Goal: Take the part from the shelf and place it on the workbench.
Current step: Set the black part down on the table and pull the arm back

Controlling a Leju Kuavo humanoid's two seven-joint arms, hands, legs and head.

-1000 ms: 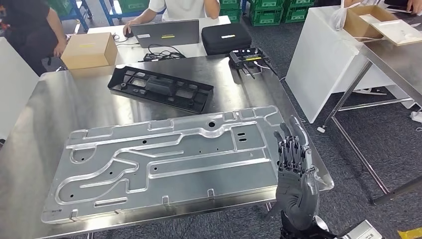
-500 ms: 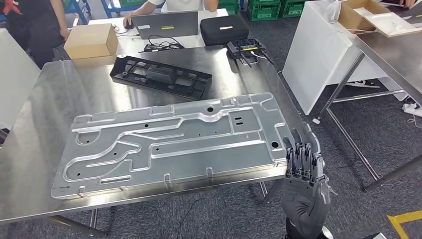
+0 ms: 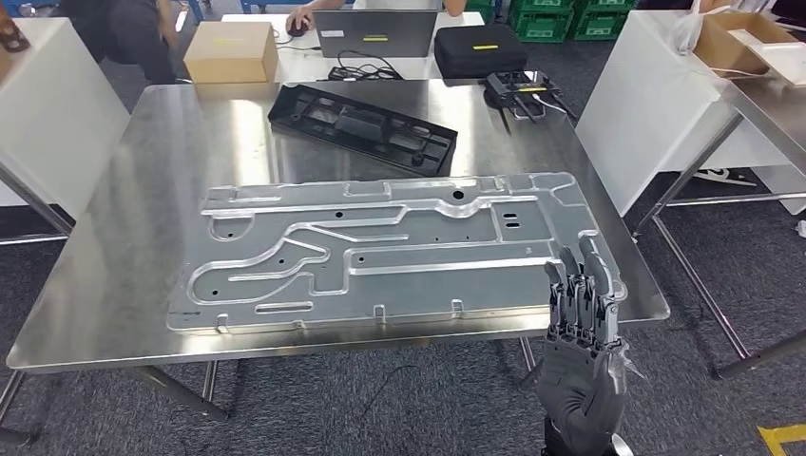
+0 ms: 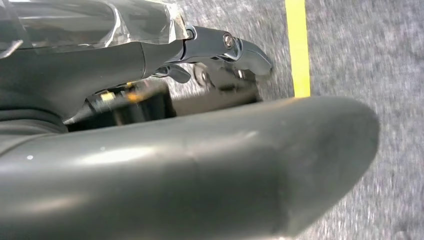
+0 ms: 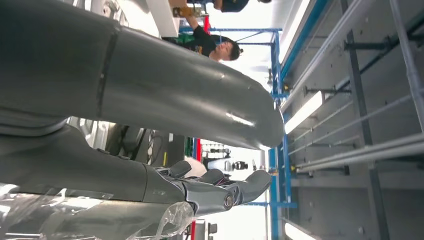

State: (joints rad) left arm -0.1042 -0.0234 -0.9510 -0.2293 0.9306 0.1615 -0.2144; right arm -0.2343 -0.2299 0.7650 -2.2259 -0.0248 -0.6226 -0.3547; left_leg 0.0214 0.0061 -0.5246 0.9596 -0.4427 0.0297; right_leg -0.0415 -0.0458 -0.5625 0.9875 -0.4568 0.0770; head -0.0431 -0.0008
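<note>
The part, a large flat silver metal plate (image 3: 380,252) with raised channels and holes, lies flat on the steel workbench (image 3: 124,275), reaching close to its near and right edges. My right hand (image 3: 580,351) is raised upright just off the bench's near right corner, fingers straight and together pointing up, holding nothing and clear of the plate. In the right wrist view the same right hand (image 5: 150,125) has its thumb and fingers extended with nothing between them. In the left wrist view my left hand (image 4: 210,50) hangs over grey floor, empty, fingers apart.
A black plastic frame (image 3: 361,126) lies at the bench's far side, with a black device (image 3: 523,90) at the far right corner. Beyond stand a cardboard box (image 3: 231,52), a laptop (image 3: 374,33), a black case (image 3: 478,49) and seated people. Another steel table (image 3: 760,95) stands right.
The whole view has shifted as the camera moved back and to the left, so the bench sits further right in the picture. The plate lies still. My right hand stays raised and empty.
</note>
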